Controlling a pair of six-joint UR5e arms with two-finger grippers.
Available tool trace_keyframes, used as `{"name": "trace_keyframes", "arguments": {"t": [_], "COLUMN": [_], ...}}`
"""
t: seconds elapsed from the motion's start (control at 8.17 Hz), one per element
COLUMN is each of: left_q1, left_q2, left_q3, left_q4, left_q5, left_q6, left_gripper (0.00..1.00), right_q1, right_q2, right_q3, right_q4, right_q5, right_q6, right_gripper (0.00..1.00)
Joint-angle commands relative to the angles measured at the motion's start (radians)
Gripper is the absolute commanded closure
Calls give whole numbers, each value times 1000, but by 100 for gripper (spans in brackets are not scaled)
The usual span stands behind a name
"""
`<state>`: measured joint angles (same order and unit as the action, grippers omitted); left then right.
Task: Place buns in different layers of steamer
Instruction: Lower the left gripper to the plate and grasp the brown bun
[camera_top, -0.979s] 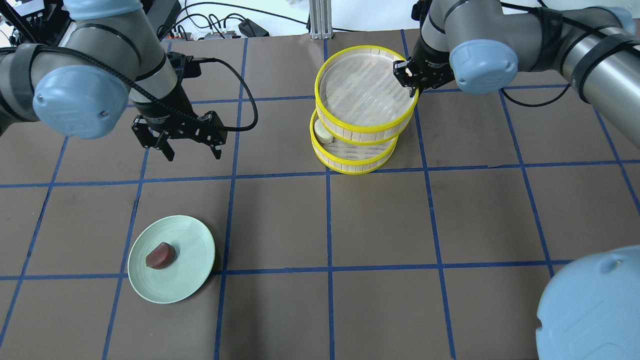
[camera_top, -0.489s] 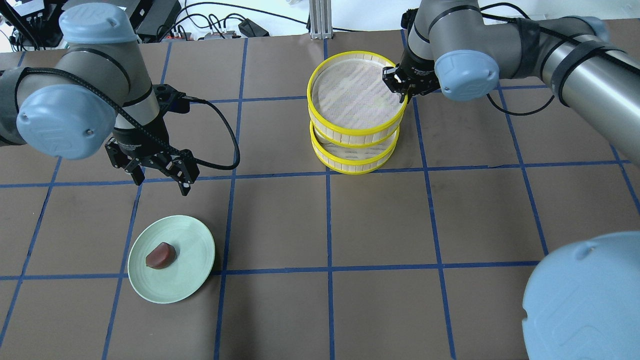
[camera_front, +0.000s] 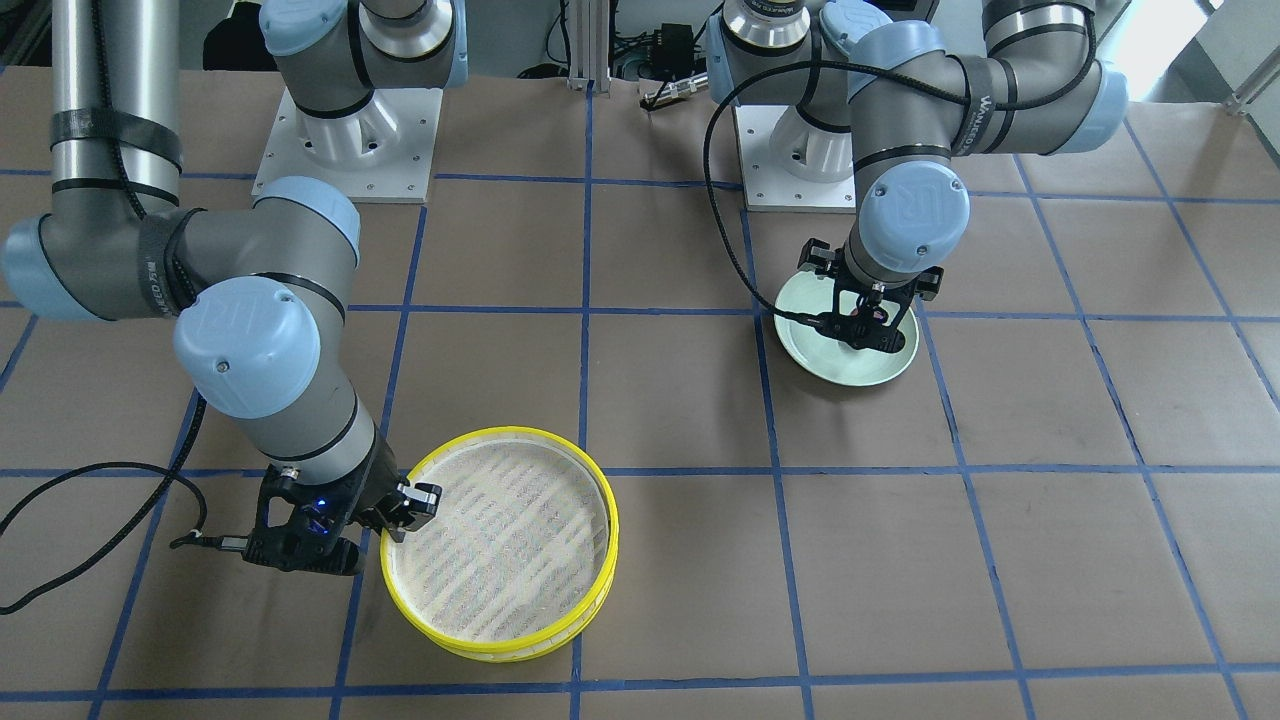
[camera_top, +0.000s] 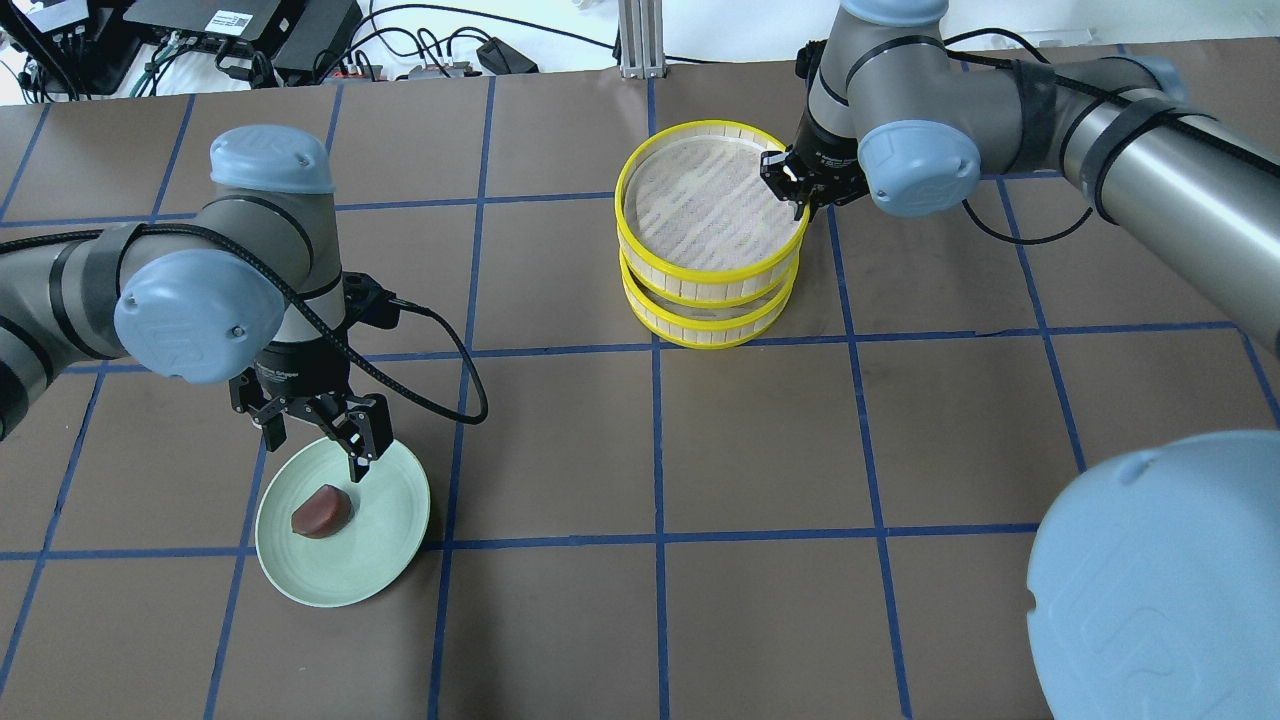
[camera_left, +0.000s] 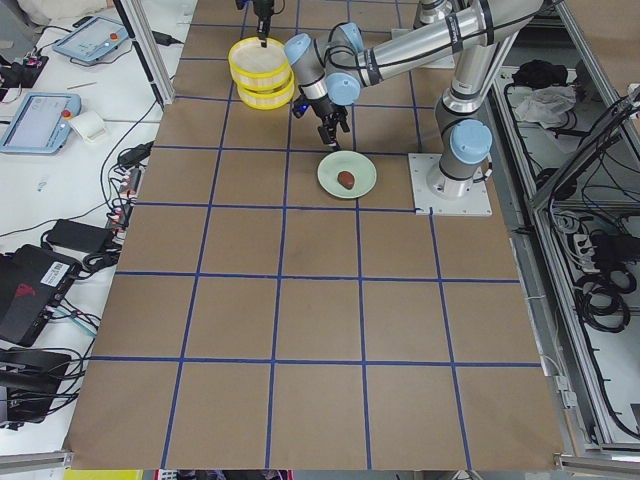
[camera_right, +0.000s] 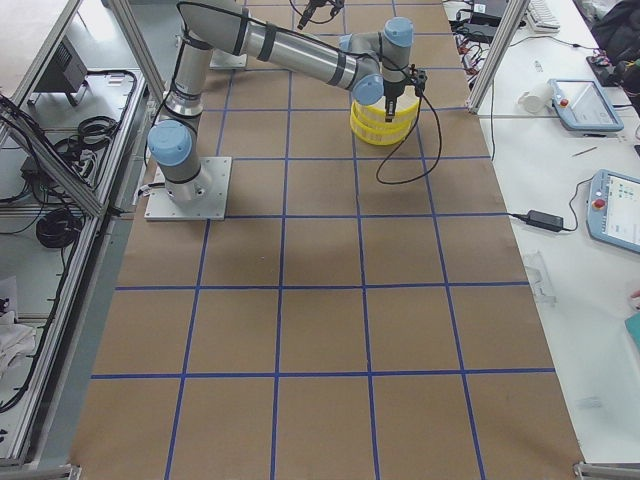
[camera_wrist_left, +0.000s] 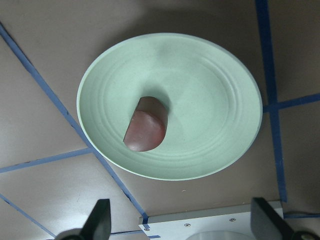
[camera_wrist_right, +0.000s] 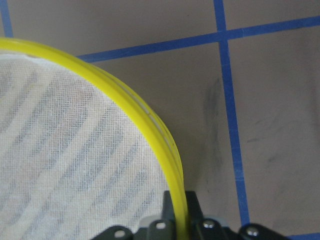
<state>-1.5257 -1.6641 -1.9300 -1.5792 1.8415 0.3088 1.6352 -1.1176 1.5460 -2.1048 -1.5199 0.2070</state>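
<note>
The dark reddish-brown bun (camera_top: 321, 511) lies on the pale green plate (camera_top: 388, 497); it also shows in the left wrist view (camera_wrist_left: 145, 131). My left gripper (camera_top: 318, 440) is open and empty just over the plate's back edge. The steamer's upper tray (camera_top: 702, 271) sits almost squarely over the lower tray (camera_top: 706, 322). My right gripper (camera_top: 795, 190) is shut on the upper tray's yellow rim (camera_wrist_right: 142, 117). The upper tray's woven floor is bare. The cream-white bun is hidden under the upper tray.
The brown table (camera_top: 900, 450) has a blue tape grid. Cables and boxes (camera_top: 250, 30) lie past the back edge. My left gripper's cable (camera_top: 460, 340) loops beside the plate. In the front-facing view the gripper hides the bun on the plate (camera_front: 805, 340).
My left gripper has moved from the back of the table down to the plate's edge. My right gripper has shifted the upper tray left over the lower one, which covers the cream-white bun.
</note>
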Motion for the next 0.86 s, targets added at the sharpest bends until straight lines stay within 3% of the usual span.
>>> {"name": "trace_keyframes", "arguments": {"t": [0.0, 0.37, 0.73], "left_q1": [-1, -1, -1], "left_q2": [-40, -98, -131], "left_q3": [-24, -93, -116], "left_q4": [39, 209, 237], "left_q5": [28, 25, 32], "left_q6": [1, 1, 3], "left_gripper": [3, 6, 12], "right_q1": [0, 0, 2], "right_q2": [1, -4, -4], "right_q3": [13, 20, 22], "right_q4": [5, 6, 3], "right_q5": [0, 0, 0], "right_q6": [5, 8, 15], "right_gripper": [97, 97, 97]}}
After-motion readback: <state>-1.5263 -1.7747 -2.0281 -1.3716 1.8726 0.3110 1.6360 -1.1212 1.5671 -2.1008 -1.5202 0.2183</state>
